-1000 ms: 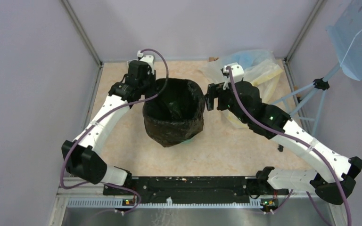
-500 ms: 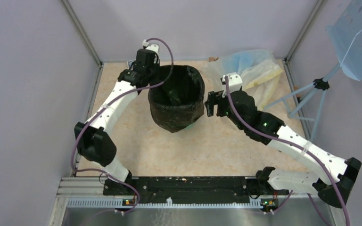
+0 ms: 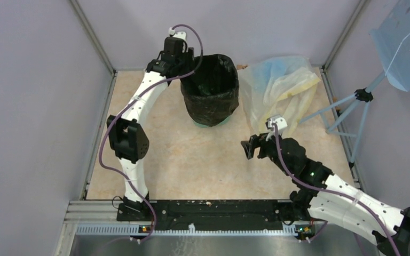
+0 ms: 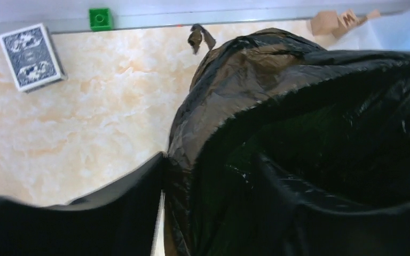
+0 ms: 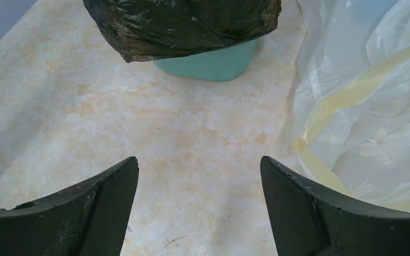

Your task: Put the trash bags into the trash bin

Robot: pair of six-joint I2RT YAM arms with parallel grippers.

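Observation:
The mint-green trash bin [image 3: 209, 122] stands at the back of the table, and only its base shows under the bag. The glossy black trash bag [image 3: 212, 88] lines it and hangs over the rim down the walls. My left gripper [image 3: 183, 57] is at the bin's left rim, opening to let go of the trash bag's edge [image 4: 177, 160]. In the left wrist view the black bag [image 4: 309, 133] fills the right side. My right gripper [image 3: 251, 148] is open and empty over bare table, nearer than the bin. In its view [image 5: 197, 165] the bin's base [image 5: 213, 65] and the bag [image 5: 181, 24] are ahead.
A pale translucent yellowish-blue plastic heap [image 3: 278, 85] lies right of the bin, also in the right wrist view [image 5: 368, 106]. A light-blue perforated panel [image 3: 405, 42] on a stand is at the far right. A card deck [image 4: 29, 56], a green brick [image 4: 100, 17] and brown bits [image 4: 336, 21] lie by the back wall.
My left gripper has carried the bin with the bag farther back and to the right. My right gripper has left the bin's right rim and drawn back toward the near side.

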